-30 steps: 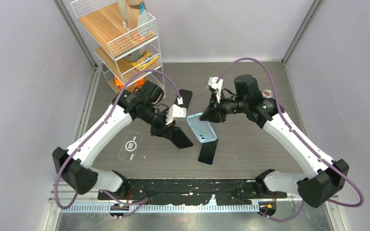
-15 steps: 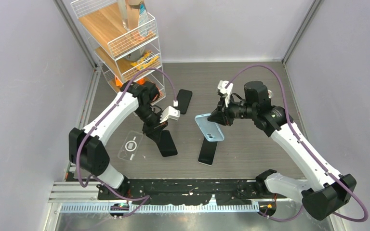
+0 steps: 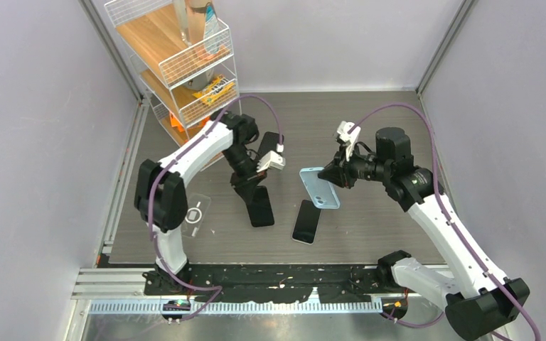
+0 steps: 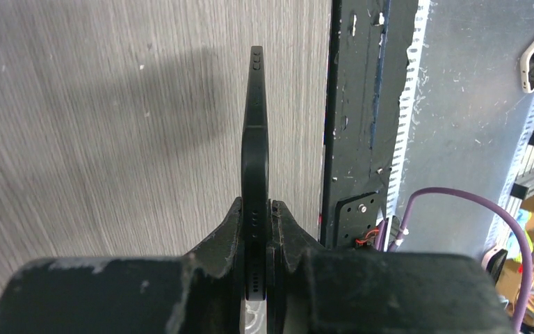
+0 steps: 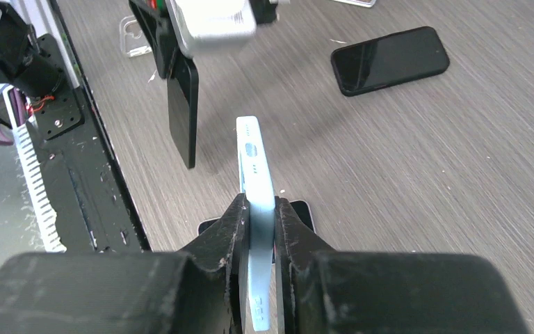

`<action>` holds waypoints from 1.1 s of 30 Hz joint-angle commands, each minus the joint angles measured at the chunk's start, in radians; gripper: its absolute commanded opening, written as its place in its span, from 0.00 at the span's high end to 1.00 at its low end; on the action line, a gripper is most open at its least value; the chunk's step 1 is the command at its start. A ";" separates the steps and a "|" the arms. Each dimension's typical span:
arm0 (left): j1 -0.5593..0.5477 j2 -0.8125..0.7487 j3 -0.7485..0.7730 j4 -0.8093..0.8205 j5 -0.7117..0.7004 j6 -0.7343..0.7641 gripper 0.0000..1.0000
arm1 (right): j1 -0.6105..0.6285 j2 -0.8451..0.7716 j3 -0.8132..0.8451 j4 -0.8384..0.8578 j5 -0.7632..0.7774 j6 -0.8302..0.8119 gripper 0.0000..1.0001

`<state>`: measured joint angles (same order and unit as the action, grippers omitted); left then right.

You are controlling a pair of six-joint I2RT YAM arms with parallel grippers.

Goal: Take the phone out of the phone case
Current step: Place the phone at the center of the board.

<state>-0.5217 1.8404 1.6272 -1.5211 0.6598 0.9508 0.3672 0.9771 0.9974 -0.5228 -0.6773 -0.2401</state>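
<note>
Phone and phone case were already apart, as far as I could judge. From the top camera, the left claw was clenched on the upper end of the black phone, which hung slanted over the table left of the middle. The right claw was clenched on one end of the light-blue phone case, held in the air right of the middle. I took the black piece for the phone and the blue one for the empty case, though the pictures did not fully prove it. A second phone lay flat between them, nearer the front edge, and a clear case lay further left. From the left wrist camera, the phone was seen edge-on, pressed between both fingers. From the right wrist camera, the case was also edge-on between the fingers, with the second phone partly under it. So the pulling step looked finished, and the next move probably called for setting each piece down on a bare spot, without dropping the case on the phone below. One second before, the two pieces were just beside each other; now they were well apart. The left arm had come down closer to the table, the right arm had drawn away to the right, and both claws kept the same tight grip.
</note>
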 commanded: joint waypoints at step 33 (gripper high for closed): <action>-0.169 0.444 0.342 -0.130 -0.057 -0.131 0.83 | -0.137 -0.109 -0.029 0.093 -0.078 0.090 0.95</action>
<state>-0.6857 2.2574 1.9228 -1.5932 0.6689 0.8394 0.2413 0.8959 0.9665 -0.4847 -0.7349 -0.1619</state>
